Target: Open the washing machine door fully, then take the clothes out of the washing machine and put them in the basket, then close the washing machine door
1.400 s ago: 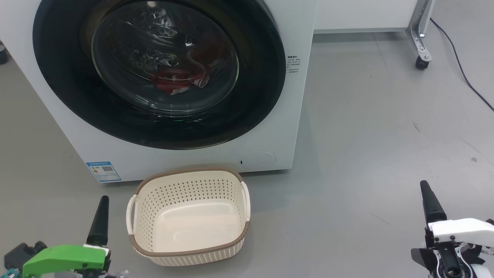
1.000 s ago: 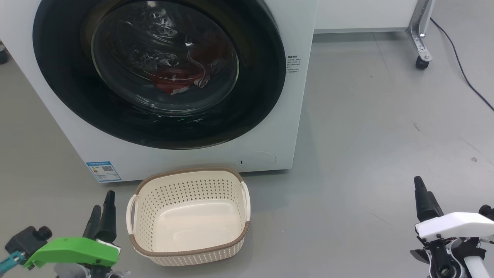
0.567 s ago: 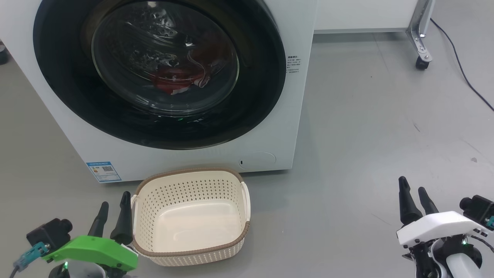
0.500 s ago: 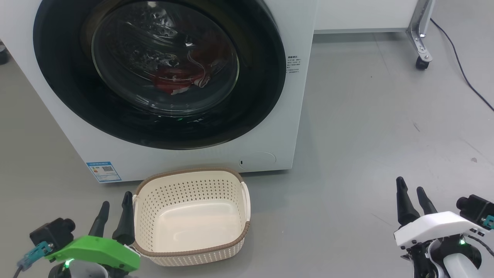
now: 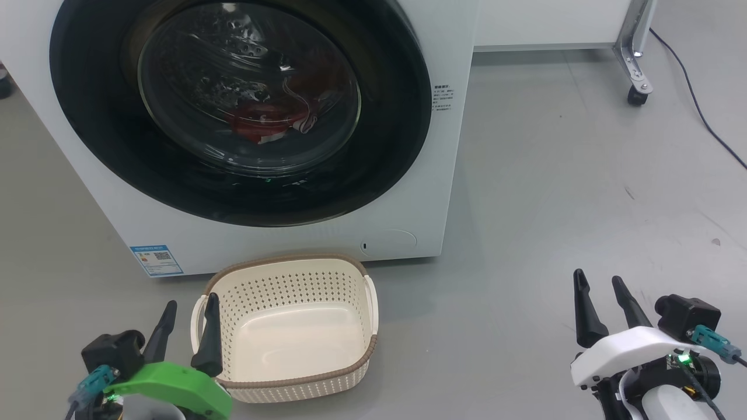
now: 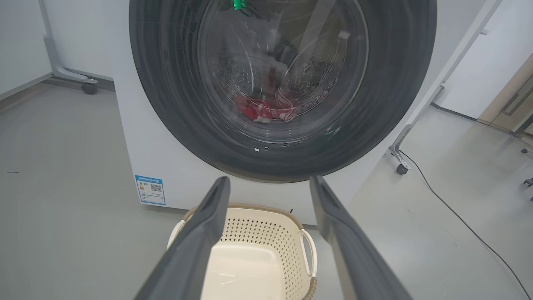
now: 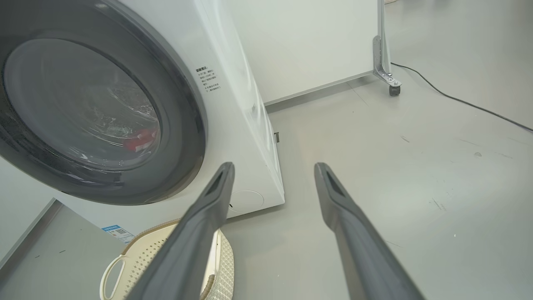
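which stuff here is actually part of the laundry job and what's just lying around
Job: washing machine door, washing machine, clothes inside the drum, basket.
Lying about: wheeled frame leg, white panel behind it.

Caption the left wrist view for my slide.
Open left pincer faces the closed washing machine door, red clothes visible behind its glass, empty basket on the floor below.
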Available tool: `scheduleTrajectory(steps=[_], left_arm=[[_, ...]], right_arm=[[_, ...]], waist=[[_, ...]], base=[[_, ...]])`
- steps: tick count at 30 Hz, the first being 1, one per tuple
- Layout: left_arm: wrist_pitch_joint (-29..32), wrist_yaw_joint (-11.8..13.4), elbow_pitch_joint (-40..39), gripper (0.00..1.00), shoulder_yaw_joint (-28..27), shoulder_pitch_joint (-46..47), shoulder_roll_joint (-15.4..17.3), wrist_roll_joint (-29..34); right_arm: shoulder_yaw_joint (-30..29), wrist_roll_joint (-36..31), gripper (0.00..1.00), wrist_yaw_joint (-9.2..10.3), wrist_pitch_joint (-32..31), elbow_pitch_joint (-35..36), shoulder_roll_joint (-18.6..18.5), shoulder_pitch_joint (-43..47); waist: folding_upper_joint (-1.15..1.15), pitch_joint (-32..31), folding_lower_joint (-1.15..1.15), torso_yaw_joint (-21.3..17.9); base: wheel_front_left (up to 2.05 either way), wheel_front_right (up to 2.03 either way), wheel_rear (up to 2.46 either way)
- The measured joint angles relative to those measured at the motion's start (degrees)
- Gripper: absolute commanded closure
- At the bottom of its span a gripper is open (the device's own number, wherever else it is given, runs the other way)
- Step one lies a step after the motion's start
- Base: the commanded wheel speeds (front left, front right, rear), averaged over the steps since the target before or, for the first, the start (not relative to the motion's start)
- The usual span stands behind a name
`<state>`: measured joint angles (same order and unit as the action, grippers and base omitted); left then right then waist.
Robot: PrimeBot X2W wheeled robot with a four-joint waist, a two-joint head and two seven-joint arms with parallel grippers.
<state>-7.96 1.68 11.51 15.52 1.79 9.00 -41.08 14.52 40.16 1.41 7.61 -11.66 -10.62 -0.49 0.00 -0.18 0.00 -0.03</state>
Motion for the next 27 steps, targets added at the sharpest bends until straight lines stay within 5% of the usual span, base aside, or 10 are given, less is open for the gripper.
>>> scheduleTrajectory(steps=[27], left_arm=[[-5.2,4.0,-0.4,0.0,5.4,-0.1,0.5,19.2]], right_arm=[[7.2,-19.7,0.0,3.89,5.2,1.2,-1.1,0.2]], waist=[[0.0,-0.1,0.0,0.2]], base=[[0.0,0.0,0.0]])
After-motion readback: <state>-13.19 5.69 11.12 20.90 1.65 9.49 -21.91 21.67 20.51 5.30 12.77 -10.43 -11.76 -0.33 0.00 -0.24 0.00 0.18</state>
